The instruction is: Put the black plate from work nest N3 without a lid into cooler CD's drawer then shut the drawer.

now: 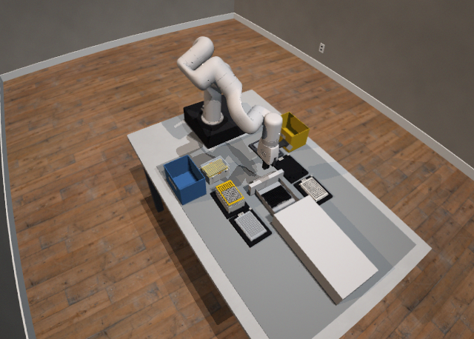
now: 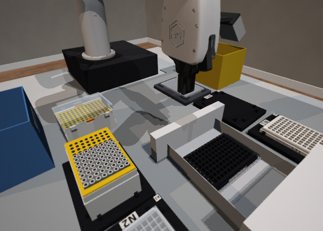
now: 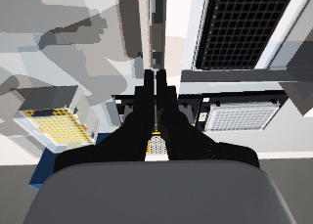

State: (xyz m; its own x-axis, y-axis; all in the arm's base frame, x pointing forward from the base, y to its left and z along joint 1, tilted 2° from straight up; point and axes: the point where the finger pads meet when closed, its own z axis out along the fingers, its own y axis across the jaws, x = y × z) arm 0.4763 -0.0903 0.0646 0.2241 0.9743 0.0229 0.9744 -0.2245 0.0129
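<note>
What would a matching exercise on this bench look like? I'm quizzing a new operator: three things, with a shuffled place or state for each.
Things:
1. black grid-welled plate
2. white gripper with black fingers
3. square yellow bin

Places or states:
A. shut, holding nothing
B. upright near the bench's edge
C. flat in the open grey drawer

Pairs: 1-C, 2-A, 3-B.

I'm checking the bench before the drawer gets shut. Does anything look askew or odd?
Nothing stands out. The black plate lies flat and square in the open drawer, and the gripper, jaws shut and empty, hangs behind the drawer front.
</note>
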